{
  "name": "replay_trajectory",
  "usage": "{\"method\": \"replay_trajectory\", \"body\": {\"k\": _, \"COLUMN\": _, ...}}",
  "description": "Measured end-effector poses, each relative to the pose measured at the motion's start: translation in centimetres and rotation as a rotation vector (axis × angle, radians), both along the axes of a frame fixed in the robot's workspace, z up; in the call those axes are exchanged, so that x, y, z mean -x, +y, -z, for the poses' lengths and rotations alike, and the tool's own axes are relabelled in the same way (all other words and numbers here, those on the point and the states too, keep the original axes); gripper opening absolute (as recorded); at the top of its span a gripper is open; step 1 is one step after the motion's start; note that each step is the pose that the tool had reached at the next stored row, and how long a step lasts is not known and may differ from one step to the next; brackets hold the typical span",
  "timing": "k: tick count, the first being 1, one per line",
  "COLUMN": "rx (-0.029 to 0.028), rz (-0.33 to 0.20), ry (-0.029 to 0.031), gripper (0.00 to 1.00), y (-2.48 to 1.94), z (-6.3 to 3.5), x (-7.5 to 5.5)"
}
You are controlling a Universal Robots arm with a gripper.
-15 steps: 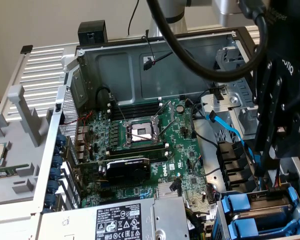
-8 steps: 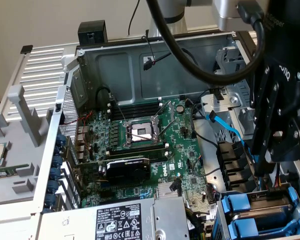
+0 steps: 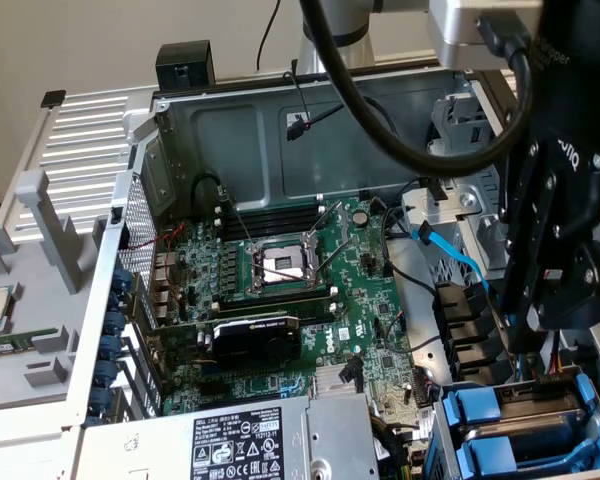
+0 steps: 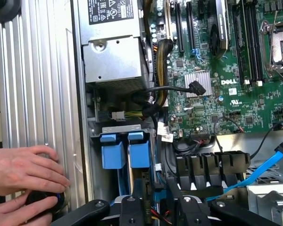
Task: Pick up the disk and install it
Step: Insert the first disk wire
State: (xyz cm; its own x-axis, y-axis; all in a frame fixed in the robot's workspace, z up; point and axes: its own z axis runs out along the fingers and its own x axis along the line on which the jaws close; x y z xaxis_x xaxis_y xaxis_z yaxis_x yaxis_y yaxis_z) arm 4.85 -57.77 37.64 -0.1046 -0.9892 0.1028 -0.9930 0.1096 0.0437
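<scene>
Blue carriers, two side by side, sit in the bay (jaws' state unclear), two hands nearby.

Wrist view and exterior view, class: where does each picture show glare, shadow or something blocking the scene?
Exterior view: the gripper and a black cable loom dark in front, blocking the case's right side; the case wall lies shaded. Wrist view: even light, soft sheen on the ribbed panel; a person's hands intrude at one corner.

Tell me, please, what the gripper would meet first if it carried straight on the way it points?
Probably the blue drive carriers in the bay below the gripper, though depth is unclear.
</scene>
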Motion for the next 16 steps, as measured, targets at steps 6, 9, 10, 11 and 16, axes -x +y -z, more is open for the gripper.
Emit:
{"method": "replay_trajectory", "body": {"k": 6, "rx": 0.0000, "rz": 0.006, "ry": 0.0079, "gripper": 0.34, "y": 0.00, "z": 0.19, "x": -0.01}}
{"method": "replay_trajectory", "body": {"k": 9, "rx": -0.0002, "rz": 0.008, "ry": 0.0083, "gripper": 0.34, "y": 0.00, "z": 0.30, "x": -0.03}}
{"method": "replay_trajectory", "body": {"k": 10, "rx": -0.0001, "rz": 0.009, "ry": 0.0087, "gripper": 0.34, "y": 0.00, "z": 0.35, "x": -0.05}}
{"method": "replay_trajectory", "body": {"k": 11, "rx": -0.0002, "rz": 0.009, "ry": 0.0094, "gripper": 0.34, "y": 0.00, "z": 0.40, "x": -0.08}}
{"method": "replay_trajectory", "body": {"k": 16, "rx": -0.0004, "rz": 0.014, "ry": 0.0107, "gripper": 0.34, "y": 0.00, "z": 0.59, "x": -0.14}}
